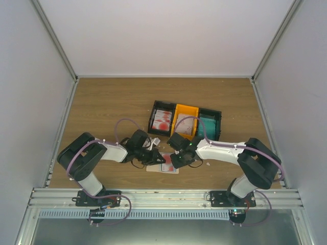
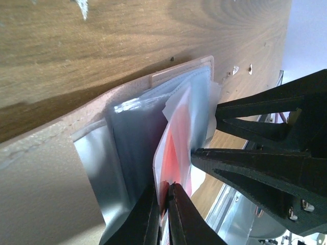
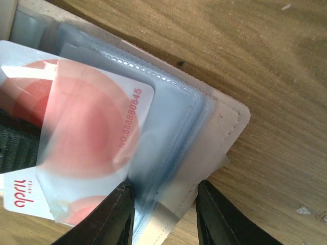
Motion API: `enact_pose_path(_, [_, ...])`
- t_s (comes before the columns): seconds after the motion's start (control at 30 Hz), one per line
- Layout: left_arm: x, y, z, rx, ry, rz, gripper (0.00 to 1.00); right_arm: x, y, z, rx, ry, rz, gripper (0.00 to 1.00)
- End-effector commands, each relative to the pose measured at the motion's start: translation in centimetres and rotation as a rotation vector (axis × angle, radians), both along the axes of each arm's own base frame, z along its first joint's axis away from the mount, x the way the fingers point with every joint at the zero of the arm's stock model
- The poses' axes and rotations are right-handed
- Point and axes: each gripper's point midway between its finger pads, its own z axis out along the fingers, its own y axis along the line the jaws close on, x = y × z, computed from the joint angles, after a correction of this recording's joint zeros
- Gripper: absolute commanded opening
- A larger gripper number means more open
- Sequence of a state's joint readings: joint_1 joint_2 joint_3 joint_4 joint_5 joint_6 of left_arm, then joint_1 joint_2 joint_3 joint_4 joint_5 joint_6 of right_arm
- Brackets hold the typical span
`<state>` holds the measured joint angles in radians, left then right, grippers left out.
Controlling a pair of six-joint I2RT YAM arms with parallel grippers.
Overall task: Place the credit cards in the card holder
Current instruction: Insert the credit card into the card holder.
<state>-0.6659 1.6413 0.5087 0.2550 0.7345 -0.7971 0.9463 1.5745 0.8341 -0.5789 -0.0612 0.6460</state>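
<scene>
The beige card holder (image 1: 153, 168) lies open on the table between my two grippers, its clear sleeves (image 2: 127, 148) fanned up. My left gripper (image 2: 164, 191) is shut on the near edge of a white credit card with red blotches (image 2: 176, 148), whose far end sits among the sleeves. In the right wrist view the card (image 3: 92, 132) lies partly under a clear sleeve of the holder (image 3: 225, 127). My right gripper (image 3: 163, 204) is open, its fingers astride the holder's sleeves and beige cover. More cards lie in the tray.
A three-bin tray (image 1: 220, 125) stands just behind the grippers: white-and-red cards (image 1: 163, 120) on the left, pinkish cards (image 1: 186, 123) in the orange middle bin, teal cards (image 1: 208, 126) on the right. White scraps (image 3: 302, 210) dot the wood. Grey walls enclose the table.
</scene>
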Motion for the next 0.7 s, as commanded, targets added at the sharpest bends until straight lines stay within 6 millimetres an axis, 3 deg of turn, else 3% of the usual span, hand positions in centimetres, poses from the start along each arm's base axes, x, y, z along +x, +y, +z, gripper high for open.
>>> enact_pose_path(0.0, [0.2, -0.9, -0.2, 0.007, -0.031, -0.010, 0.08, -0.4, 1.4, 0.9, 0.135, 0.031, -0.017, 0.34])
enact_pose_path(0.37, [-0.2, -2.3, -0.3, 0.000, -0.029, -0.052, 0.10, 0.5, 0.4, 1.7, 0.200, 0.011, -0.073, 0.39])
enact_pose_path(0.67, [-0.2, -2.1, 0.7, 0.035, -0.063, -0.063, 0.20, 1.7, -1.6, 2.5, 0.174, -0.054, -0.160, 0.45])
